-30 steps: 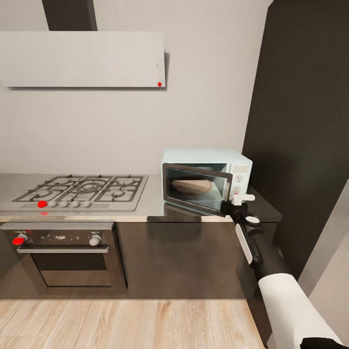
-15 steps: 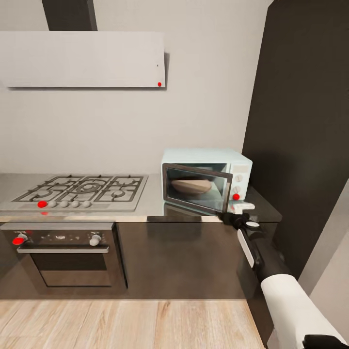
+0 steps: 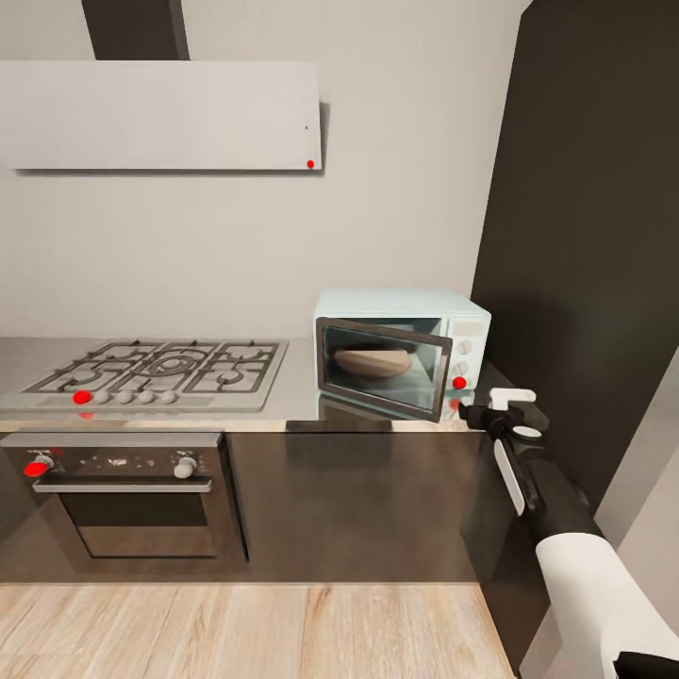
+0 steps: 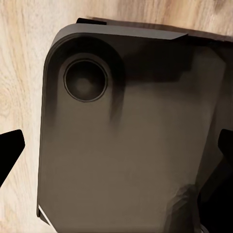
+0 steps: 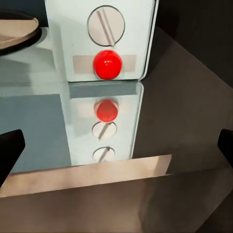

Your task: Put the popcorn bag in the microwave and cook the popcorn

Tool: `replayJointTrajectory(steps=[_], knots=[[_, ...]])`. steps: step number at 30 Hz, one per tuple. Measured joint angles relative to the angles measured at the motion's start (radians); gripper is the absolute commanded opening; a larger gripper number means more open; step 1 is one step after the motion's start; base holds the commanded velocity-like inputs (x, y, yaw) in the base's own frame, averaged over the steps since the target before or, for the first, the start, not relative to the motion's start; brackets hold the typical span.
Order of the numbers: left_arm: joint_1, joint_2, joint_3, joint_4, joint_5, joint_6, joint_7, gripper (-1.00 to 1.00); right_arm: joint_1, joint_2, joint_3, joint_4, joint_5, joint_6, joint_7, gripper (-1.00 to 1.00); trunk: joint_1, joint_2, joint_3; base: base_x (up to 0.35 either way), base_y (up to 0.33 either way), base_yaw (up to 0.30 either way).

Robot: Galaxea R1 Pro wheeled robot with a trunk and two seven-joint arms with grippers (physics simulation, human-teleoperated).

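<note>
1. The microwave (image 3: 403, 361) stands on the worktop (image 3: 292, 401), at its right end, just beside a tall dark cabinet (image 3: 585, 236).
2. Its dark glass door (image 3: 382, 368) is not fully shut; it stands a little ajar, with the right edge swung out from the body.
3. The popcorn bag (image 3: 372, 361) lies inside the microwave and shows through the glass as a flat tan shape. The popcorn itself cannot be made out.
4. The white panel (image 5: 104, 39) of the microwave carries knobs and a red round mark (image 5: 107, 64). In the right wrist view the glossy worktop mirrors the panel and the mark.
5. The right tool (image 3: 505, 407) hangs in front of the worktop edge, to the right of the microwave and a little lower than its panel. It does not touch the microwave.
6. In the right wrist view the two dark fingertips (image 5: 9, 148) stand at the far sides of the picture, so the right tool is spread wide and has nothing between them.
7. In the left wrist view the left tool (image 4: 116, 150) is also spread wide and has nothing in it; behind it are the robot's dark base (image 4: 126, 145) and the wooden floor (image 4: 22, 73).
8. To the left of the microwave is a gas hob (image 3: 160, 372), with a steel oven (image 3: 123, 495) below it and a flat white hood (image 3: 160, 115) on the wall above.
</note>
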Motion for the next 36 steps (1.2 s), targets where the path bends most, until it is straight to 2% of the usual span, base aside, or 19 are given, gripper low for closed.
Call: replayJointTrajectory(steps=[6,20,29,32,36], knots=[[0.000,-0.004,0.000,-0.002,-0.001,0.000,0.000,1.00,0.000,0.000,0.000,-0.001,0.000,-0.005,0.001,1.00,0.000,0.000,0.000,0.022,0.000,0.000],[0.000,-0.005,-0.004,0.000,-0.003,0.000,0.000,1.00,0.000,0.002,0.000,-0.004,-0.004,-0.011,-0.004,1.00,0.000,0.000,0.000,0.285,0.000,0.000],[0.000,-0.006,-0.004,0.000,-0.003,0.000,0.000,1.00,0.000,0.002,0.000,-0.003,-0.006,-0.053,0.011,1.00,0.000,0.000,0.000,0.027,0.000,0.000],[0.000,-0.006,-0.004,0.000,-0.003,0.000,0.000,1.00,0.000,0.004,0.003,-0.001,-0.008,-0.054,0.054,1.00,0.000,0.000,0.000,0.000,0.000,0.000],[0.001,-0.006,-0.004,-0.001,-0.003,0.000,0.000,1.00,0.000,0.006,-0.048,0.000,0.003,-0.048,0.173,1.00,0.000,0.000,0.000,0.000,0.000,0.000]])
